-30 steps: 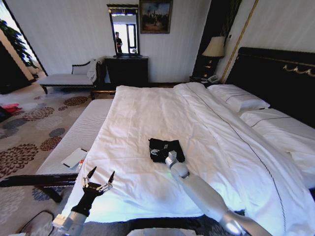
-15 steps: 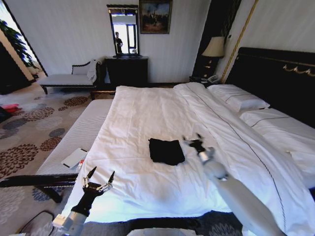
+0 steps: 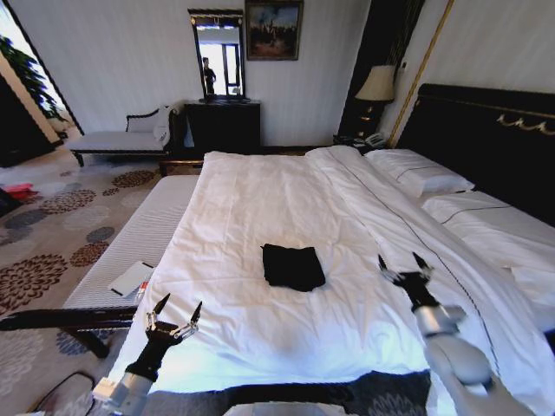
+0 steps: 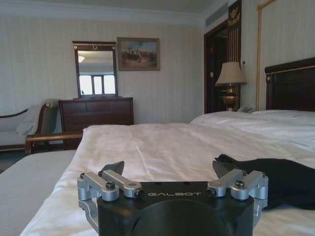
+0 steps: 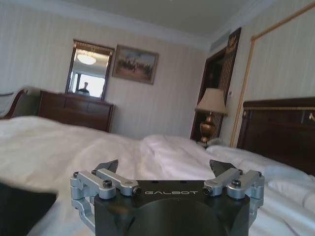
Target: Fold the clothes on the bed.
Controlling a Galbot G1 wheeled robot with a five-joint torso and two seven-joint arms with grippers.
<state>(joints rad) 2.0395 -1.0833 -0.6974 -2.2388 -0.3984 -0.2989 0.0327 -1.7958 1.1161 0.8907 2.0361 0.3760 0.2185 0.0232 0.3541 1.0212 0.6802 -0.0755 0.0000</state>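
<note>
The clothes (image 3: 293, 265), a black T-shirt, lie folded into a small flat rectangle on the white duvet near the foot of the bed (image 3: 260, 199). They also appear as a dark low shape in the left wrist view (image 4: 280, 179) and at the edge of the right wrist view (image 5: 19, 209). My right gripper (image 3: 401, 263) hovers open to the right of the clothes, apart from them, holding nothing. Its jaws stand wide in the right wrist view (image 5: 165, 167). My left gripper (image 3: 177, 309) is open and idle at the bed's near left corner, seen too in its own view (image 4: 170, 169).
A pale striped bench (image 3: 139, 238) with a white booklet (image 3: 131, 278) runs along the bed's left side. Pillows (image 3: 421, 173) and the dark headboard (image 3: 486, 130) are at the right. A dark dresser with mirror (image 3: 221, 113), chaise (image 3: 121, 134) and lamp (image 3: 378, 87) stand at the far wall.
My right gripper has let go of the clothes and swung away to the right. The shirt now lies flat and folded. The left arm has not moved.
</note>
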